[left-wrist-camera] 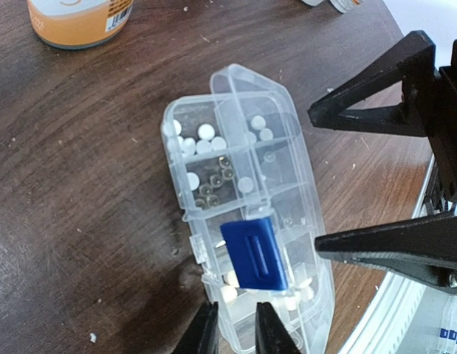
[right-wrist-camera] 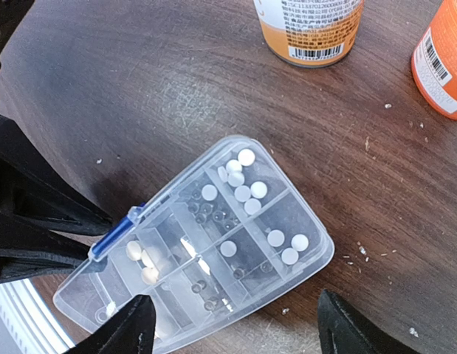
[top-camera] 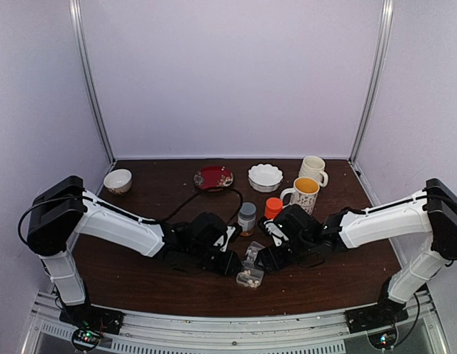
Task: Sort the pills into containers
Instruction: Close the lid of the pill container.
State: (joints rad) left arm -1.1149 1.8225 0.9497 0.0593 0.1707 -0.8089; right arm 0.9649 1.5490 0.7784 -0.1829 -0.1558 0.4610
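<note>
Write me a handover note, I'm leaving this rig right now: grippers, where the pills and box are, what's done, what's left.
Left gripper: fingers close together at the blue latch end of the pill box; unclear whether they pinch anything.
Right gripper: wide open, fingers spanning the box's long side, holding nothing.
Pill box: flat on the table, between both grippers.
Done: white pills lie in several compartments.
Left: some compartments look empty. No pill shows in either gripper; perhaps check the orange-capped bottle and grey-capped bottle behind.
</note>
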